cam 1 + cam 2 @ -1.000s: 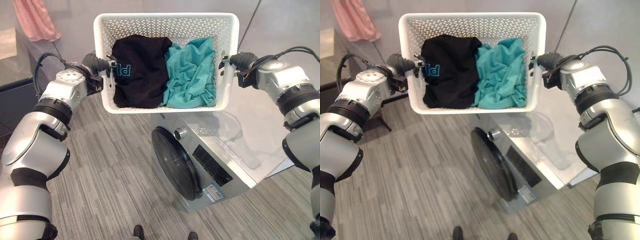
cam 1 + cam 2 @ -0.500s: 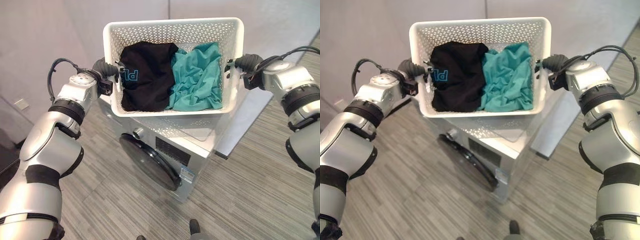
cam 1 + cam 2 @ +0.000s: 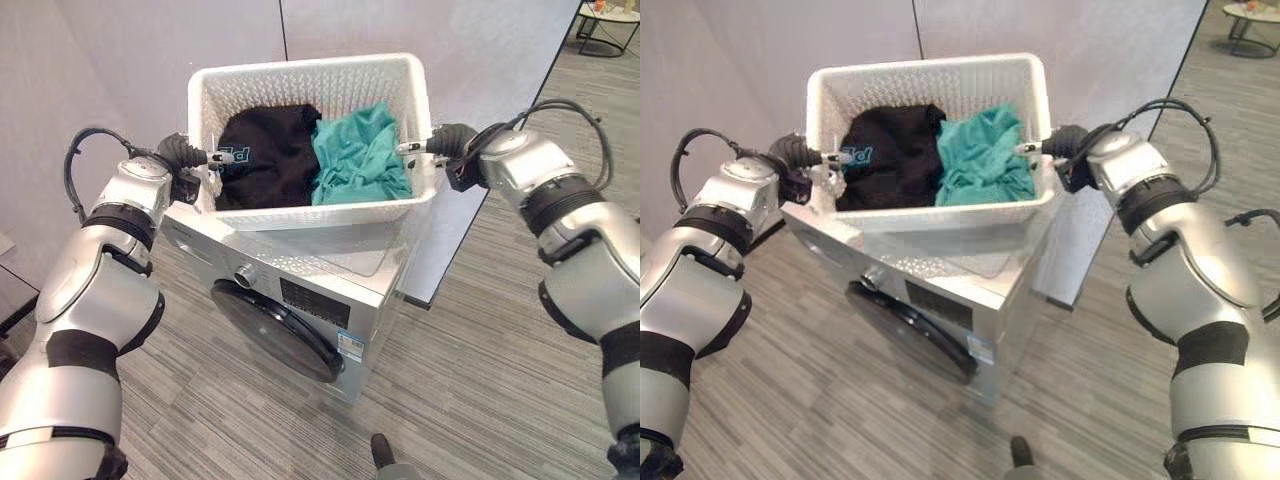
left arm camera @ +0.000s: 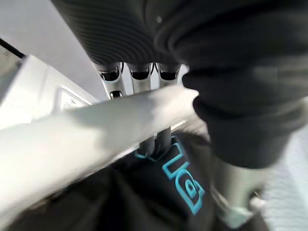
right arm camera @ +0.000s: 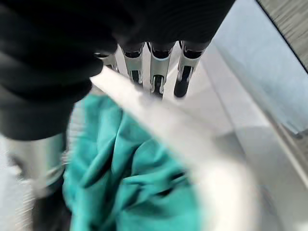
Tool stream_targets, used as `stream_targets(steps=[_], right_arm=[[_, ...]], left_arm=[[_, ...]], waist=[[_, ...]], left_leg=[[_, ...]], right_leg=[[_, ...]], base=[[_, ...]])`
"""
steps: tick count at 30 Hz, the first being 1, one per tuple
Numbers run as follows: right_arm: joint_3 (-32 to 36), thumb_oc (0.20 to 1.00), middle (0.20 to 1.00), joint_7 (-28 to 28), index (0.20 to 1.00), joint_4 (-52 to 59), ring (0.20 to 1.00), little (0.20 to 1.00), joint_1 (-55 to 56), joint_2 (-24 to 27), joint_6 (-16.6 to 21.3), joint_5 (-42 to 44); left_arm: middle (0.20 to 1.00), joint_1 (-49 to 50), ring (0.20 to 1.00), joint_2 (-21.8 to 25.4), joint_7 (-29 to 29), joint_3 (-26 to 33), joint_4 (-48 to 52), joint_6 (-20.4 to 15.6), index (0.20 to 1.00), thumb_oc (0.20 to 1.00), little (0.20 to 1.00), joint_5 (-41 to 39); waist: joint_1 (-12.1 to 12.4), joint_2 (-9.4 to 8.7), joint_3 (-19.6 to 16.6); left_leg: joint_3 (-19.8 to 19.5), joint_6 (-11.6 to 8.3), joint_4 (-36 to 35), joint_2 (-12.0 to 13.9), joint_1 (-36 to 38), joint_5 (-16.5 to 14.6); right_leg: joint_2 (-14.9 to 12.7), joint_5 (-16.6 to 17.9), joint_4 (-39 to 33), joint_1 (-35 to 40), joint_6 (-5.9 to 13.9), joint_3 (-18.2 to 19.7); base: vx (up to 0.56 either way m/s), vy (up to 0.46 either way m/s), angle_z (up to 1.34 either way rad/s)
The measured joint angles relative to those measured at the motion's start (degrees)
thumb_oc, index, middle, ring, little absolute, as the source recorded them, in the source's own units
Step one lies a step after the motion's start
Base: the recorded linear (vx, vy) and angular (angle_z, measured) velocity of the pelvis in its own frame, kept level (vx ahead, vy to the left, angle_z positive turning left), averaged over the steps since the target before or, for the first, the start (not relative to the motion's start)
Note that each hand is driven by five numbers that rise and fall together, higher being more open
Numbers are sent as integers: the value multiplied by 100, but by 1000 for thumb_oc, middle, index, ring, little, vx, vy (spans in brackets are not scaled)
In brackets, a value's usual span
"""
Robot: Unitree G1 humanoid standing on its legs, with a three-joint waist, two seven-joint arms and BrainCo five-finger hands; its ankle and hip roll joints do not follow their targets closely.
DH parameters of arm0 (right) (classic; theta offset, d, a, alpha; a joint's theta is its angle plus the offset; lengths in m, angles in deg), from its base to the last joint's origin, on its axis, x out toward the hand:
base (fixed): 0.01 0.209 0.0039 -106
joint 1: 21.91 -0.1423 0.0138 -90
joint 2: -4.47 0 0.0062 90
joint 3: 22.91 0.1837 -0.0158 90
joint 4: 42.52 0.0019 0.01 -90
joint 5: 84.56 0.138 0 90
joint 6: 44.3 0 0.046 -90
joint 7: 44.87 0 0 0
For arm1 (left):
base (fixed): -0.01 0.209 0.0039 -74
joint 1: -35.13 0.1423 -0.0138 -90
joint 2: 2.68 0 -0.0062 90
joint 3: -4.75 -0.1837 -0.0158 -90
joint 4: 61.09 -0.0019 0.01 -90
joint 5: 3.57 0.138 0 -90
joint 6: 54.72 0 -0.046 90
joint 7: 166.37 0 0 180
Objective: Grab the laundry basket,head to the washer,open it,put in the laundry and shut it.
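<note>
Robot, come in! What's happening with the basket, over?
Left hand and right hand letting go of laundry basket. Basket on washer. Washer door shut.

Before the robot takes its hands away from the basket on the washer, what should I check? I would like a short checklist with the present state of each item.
1. Left hand lets go of the basket rim: under way, fingers pass under the rim.
2. Right hand lets go of the rim: under way.
3. Basket over the washer top: ok.
4. Basket already resting on the top: ok.
5. Black garment and teal garment inside the basket: ok.
6. Washer door open: not ok, it is shut.
</note>
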Motion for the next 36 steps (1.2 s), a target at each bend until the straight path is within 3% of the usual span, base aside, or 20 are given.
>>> stream_targets(steps=[6,11,16,20,23,30,36], right_arm=[[-16,1000,1000,-33,1000,-554,1000,1000,-1,-446,-16,-290],[-130,1000,1000,-96,1000,-335,1000,1000,-7,-380,4,-599],[-120,1000,1000,-301,1000,1657,1000,1000,410,856,217,-800],[-92,1000,1000,-307,1000,2464,1000,1000,739,1175,314,-915],[1092,1000,1000,-444,1000,4450,1000,1000,2325,1795,588,-891],[1402,1000,1000,-234,1000,6167,1000,1000,3587,2495,851,-725],[2133,1000,1000,78,1000,6676,1000,1000,4169,2955,905,-795]], left_arm=[[1000,-24,1000,-96,-100,-214,-109,-5,1000,1000,1000,532],[1000,-62,1000,-190,-380,-210,-51,-31,1000,1000,1000,1011],[1000,271,1000,191,-588,-55,671,-304,1000,1000,1000,1413],[1000,466,1000,288,-606,73,730,-353,1000,1000,1000,1462],[1000,878,1000,451,-713,553,1003,-557,1000,1000,1000,1472],[1000,841,1000,462,-843,772,906,-716,1000,1000,1000,1639],[1000,829,1000,321,-844,979,996,-751,1000,1000,1000,1689]], waist=[[130,-164,-110],[109,-182,-124],[26,-179,-120],[-119,-171,-106],[-180,-144,-72],[-289,-50,169],[-296,-16,210]], left_leg=[[-87,-1,3,-32,-179,5],[-109,-4,1,-31,-229,16],[-151,-5,-1,-17,-203,28],[-150,-7,-8,-30,-79,25],[-103,-12,-45,-24,5,21],[-93,-60,-46,16,17,19],[-150,-34,-45,7,34,34]], right_leg=[[-17,7,2,-122,-7,-106],[-18,15,1,-162,-5,-126],[-2,15,1,-110,-6,-159],[-9,14,0,-1,-4,-164],[-7,1,-3,48,13,-136],[-3,-19,-48,50,40,-133],[-13,-23,-48,105,59,-202]], base=[[-24,-11,8],[2,-3,1],[11,-7,3],[0,0,0],[-38,8,-9],[-18,0,-1],[2,-4,4]])
